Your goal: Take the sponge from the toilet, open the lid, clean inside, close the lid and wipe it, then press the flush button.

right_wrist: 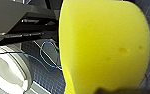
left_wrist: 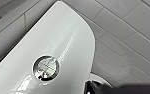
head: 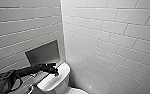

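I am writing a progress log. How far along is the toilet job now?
Done: the sponge is picked up and looks held close before the right wrist camera. In hand: the left gripper hovers over the tank top, near the flush button but not touching it. Left: the press itself. Whether the cleaning and wiping were done cannot be told from these pictures.

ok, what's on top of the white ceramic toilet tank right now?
A round, metal-ringed flush button sits in the flat white tank top. In the head view the left gripper is above that top; whether they touch is unclear. The tank's inside is covered.
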Controlling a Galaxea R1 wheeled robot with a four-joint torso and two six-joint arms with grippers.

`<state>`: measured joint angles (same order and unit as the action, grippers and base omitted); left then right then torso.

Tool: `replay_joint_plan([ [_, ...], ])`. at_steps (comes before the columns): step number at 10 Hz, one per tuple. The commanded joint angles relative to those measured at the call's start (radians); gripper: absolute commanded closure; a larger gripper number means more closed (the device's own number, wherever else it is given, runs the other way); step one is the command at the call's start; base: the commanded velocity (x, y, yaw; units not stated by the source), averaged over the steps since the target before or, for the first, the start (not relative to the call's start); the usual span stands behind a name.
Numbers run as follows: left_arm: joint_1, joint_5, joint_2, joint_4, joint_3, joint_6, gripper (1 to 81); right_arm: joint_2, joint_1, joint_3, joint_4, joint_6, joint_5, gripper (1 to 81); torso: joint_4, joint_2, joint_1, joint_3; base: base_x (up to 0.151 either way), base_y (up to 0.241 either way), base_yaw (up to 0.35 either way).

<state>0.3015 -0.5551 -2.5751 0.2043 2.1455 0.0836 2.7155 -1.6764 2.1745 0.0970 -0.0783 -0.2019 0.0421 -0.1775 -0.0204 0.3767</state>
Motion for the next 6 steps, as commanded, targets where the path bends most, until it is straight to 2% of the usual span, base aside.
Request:
replay_joint_plan([
  [1,-0.192,-0.035,-0.068,0.006,0.131,-0.001,81.1,-0.015,-0.007,-0.032,-0.002,0.003,0.070,81.1,0.000,0.000,0.000,0.000,0.000,0.000,0.000],
  [6,-0.221,-0.035,-0.103,-0.011,0.218,-0.007,81.1,-0.014,-0.007,-0.045,-0.003,0.003,0.070,81.1,0.000,0.000,0.000,0.000,0.000,0.000,0.000],
])
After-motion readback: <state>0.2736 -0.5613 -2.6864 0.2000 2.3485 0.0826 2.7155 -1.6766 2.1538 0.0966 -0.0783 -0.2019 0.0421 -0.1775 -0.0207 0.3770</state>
